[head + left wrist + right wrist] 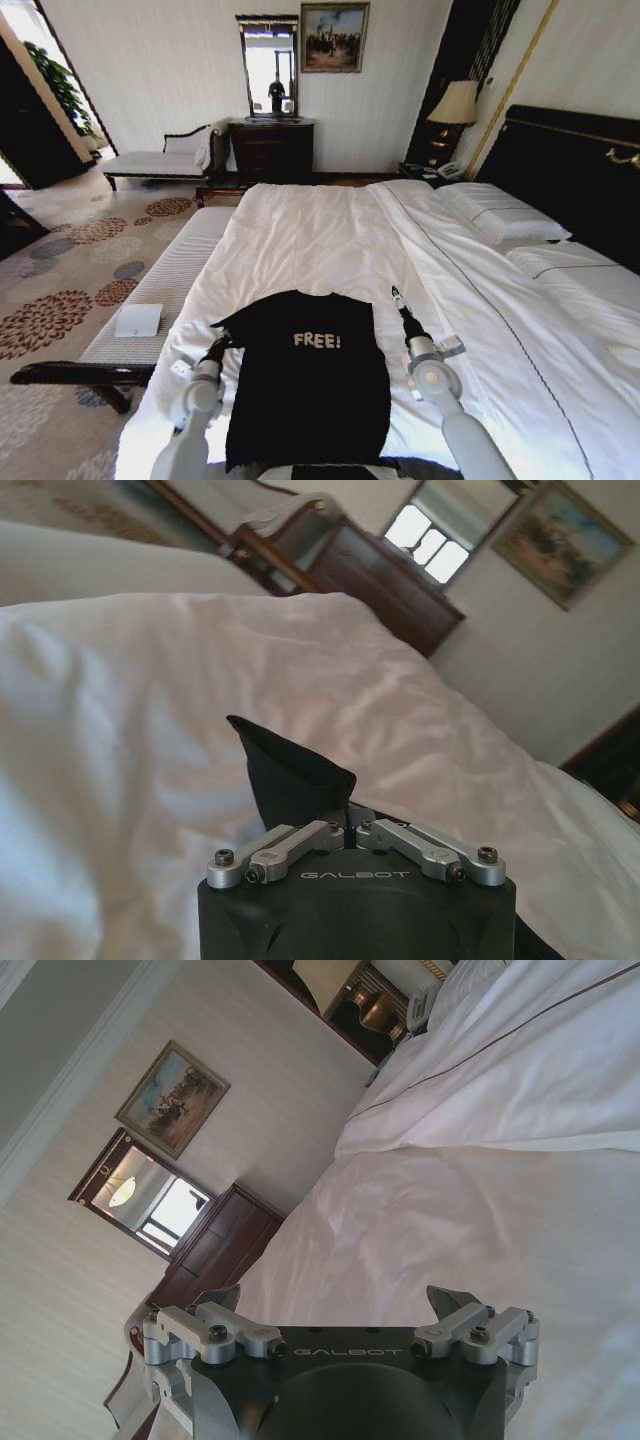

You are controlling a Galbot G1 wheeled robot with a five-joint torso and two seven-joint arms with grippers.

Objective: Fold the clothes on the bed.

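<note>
The black T-shirt (305,385) lay flat on the white bed (330,235), "FREE!" lettering facing up, at the bed's near edge and well short of the pillows (500,215). At the shirt's left sleeve, the left gripper (350,832) had its fingers pinched tight on a peak of black cloth. Just off the shirt's right edge, the right gripper (335,1305) hovered above bare sheet, fingers spread wide and holding nothing.

We see a black T-shirt (305,390) with white "FREE!" lettering on white bedding (320,235). The carpet (70,260) shows brown floral medallions on beige.
</note>
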